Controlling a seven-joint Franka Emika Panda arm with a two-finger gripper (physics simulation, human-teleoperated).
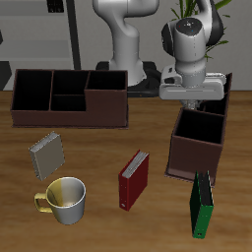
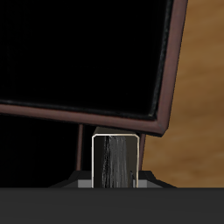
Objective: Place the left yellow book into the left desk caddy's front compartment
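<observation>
My gripper hangs just above the left desk caddy, a dark maroon-brown box with tall walls and black insides. In the wrist view the gripper is shut on the left yellow book, seen edge-on as a thin grey-speckled slab with a pale outline. The book points down toward the caddy's black interior, close to a maroon wall rim. In the exterior view the book is mostly hidden by the hand. I cannot tell which compartment lies under it.
A wider, lower brown caddy stands at the back. The other grey speckled book, a yellow-and-white mug, a red book and a green book stand nearer the front edge.
</observation>
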